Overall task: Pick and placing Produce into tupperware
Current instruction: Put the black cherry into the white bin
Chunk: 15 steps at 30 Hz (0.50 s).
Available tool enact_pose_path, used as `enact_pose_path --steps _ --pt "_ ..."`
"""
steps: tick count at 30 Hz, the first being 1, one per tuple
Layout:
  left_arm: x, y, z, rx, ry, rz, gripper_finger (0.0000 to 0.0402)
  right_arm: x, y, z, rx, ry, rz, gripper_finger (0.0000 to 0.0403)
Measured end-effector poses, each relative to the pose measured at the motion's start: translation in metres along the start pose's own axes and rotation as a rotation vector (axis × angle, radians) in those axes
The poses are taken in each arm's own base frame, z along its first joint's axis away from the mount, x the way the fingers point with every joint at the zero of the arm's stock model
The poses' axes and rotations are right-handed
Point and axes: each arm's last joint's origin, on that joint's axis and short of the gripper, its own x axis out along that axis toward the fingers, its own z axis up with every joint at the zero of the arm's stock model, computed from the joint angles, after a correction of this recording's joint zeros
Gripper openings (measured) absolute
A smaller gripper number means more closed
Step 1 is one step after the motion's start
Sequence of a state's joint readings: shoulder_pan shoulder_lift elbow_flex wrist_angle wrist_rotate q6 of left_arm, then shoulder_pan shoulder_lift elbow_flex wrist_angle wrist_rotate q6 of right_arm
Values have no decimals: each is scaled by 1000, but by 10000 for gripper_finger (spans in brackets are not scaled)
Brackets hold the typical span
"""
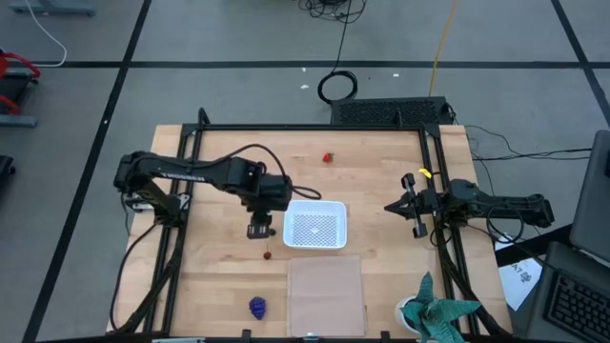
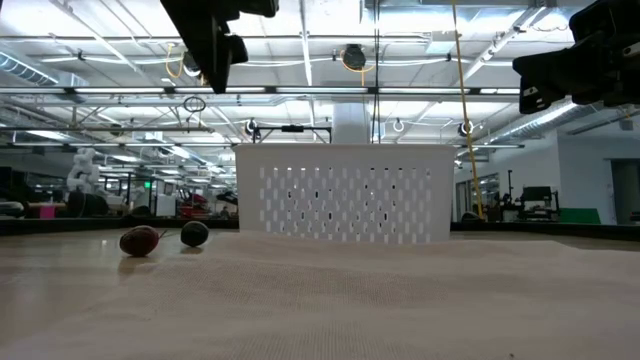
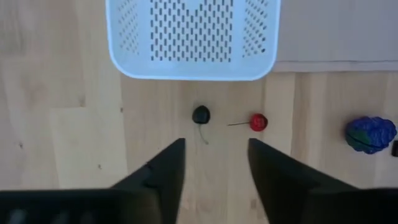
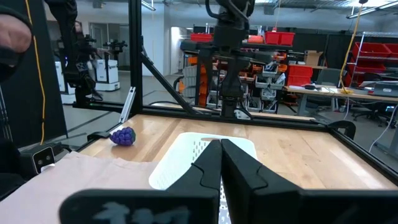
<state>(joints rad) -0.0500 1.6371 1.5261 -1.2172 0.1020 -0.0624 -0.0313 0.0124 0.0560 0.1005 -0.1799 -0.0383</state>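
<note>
The white tupperware (image 1: 315, 226) stands mid-table with nothing inside that shows. My left gripper (image 3: 214, 168) is open and hovers above the table just left of the tub (image 3: 193, 37). The dark berry (image 3: 201, 114) and the red cherry (image 3: 258, 122) lie on the wood ahead of its fingers. The low view shows the cherry (image 2: 140, 240) and berry (image 2: 194, 233) side by side on the table, with the gripper (image 2: 215, 40) well above them. The grape bunch (image 1: 257, 307) lies near the near edge, the strawberry (image 1: 327, 157) toward the far edge. My right gripper (image 4: 221, 168) is shut and waits right of the tub.
A flat pale tan panel (image 1: 326, 295) lies on the near side of the tub. A teal-and-white cloth-like object (image 1: 438, 314) sits at the near right corner. Black frame rails (image 1: 186, 219) run along the table's left and right sides.
</note>
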Motion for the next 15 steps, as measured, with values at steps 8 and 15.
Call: enact_pose_path --steps 8,15 --pt "2 -2 0 -5 -13 43 303 0 0 0 0 0 0 0" --pt "32 -2 -7 21 9 27 342 0 0 0 1 1 0 0"
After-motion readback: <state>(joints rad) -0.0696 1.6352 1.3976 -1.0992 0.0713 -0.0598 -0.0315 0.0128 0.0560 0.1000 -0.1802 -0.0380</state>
